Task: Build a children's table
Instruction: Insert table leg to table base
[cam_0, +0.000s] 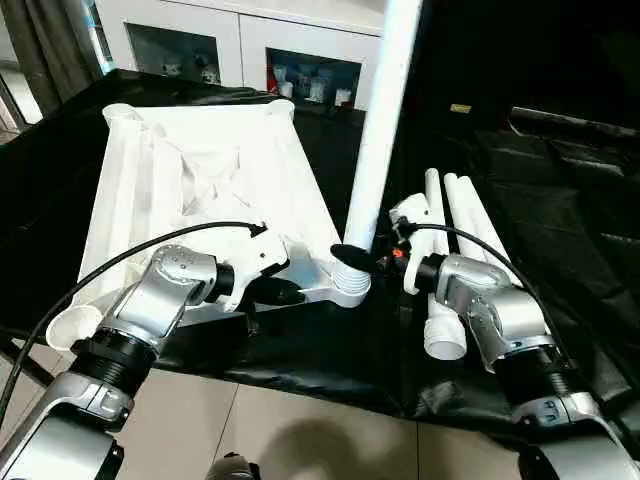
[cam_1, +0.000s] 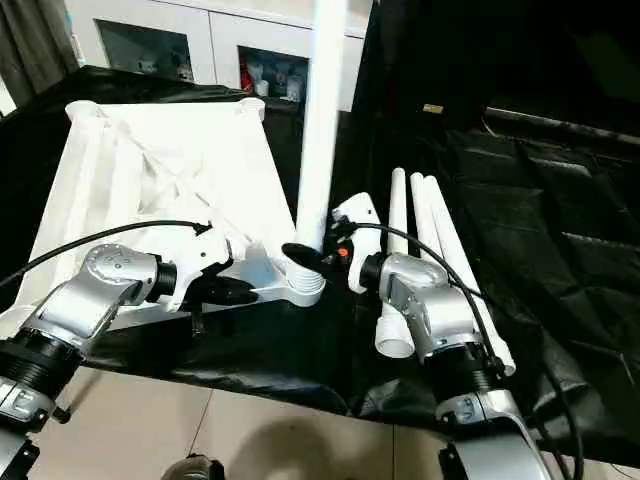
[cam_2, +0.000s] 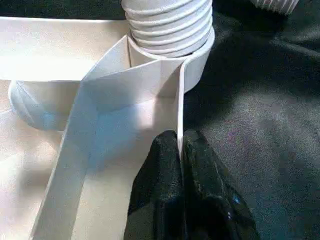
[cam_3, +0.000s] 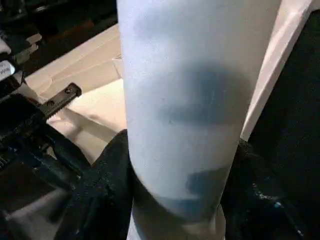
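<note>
The white tabletop (cam_0: 200, 180) lies upside down on the black cloth, ribbed underside up. One white leg (cam_0: 380, 120) stands upright in the near right corner socket (cam_0: 350, 288), its threaded end (cam_2: 167, 20) seated there. My right gripper (cam_0: 360, 254) is shut around this leg just above the socket, a black finger (cam_3: 100, 195) on each side of the tube. Close beside that corner, my left gripper (cam_2: 180, 150) is shut on the tabletop's thin near rim (cam_2: 179, 100). Three loose legs (cam_0: 455, 225) lie side by side beneath and beyond my right forearm.
The black-draped work table (cam_0: 560, 200) ends just in front of my arms, with tiled floor (cam_0: 300, 430) below. A white cabinet with glass doors (cam_0: 300, 60) stands behind the table. Black cables run along both forearms.
</note>
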